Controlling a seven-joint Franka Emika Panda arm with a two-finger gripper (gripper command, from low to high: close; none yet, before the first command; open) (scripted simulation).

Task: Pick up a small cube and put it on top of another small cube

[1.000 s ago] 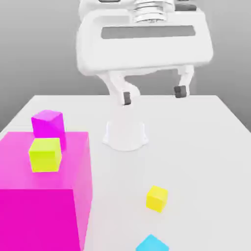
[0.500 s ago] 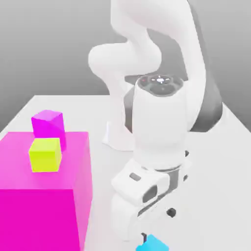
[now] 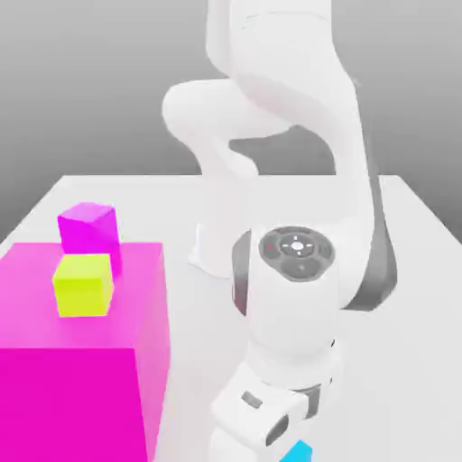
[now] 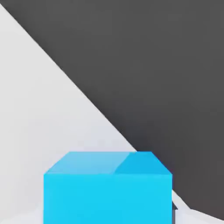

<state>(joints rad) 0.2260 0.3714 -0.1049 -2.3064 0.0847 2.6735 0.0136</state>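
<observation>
1. Arm point(image 3: 293, 180): smooth white shell, soft satin sheen, dark grey joint insets.
2. Cyan cube point(image 4: 107, 188): flat, uniform, matt faces.
3. Large magenta block point(image 3: 81, 361), small magenta cube point(image 3: 88, 230), yellow-green cube point(image 3: 83, 284): plain matt colour, no texture.
4. Table point(image 3: 406, 271): smooth pale matt white.

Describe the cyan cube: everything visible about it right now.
The cyan cube is a small, plain, matte block of uniform bright cyan-blue with sharp edges and no markings. In the hand view its top face and one side face show, standing upright and level on the white table, close under the camera. In the exterior view one corner of it peeks out at the bottom edge, right beneath the lowered white arm. The gripper is shut; the contact itself cannot be made out.
</observation>
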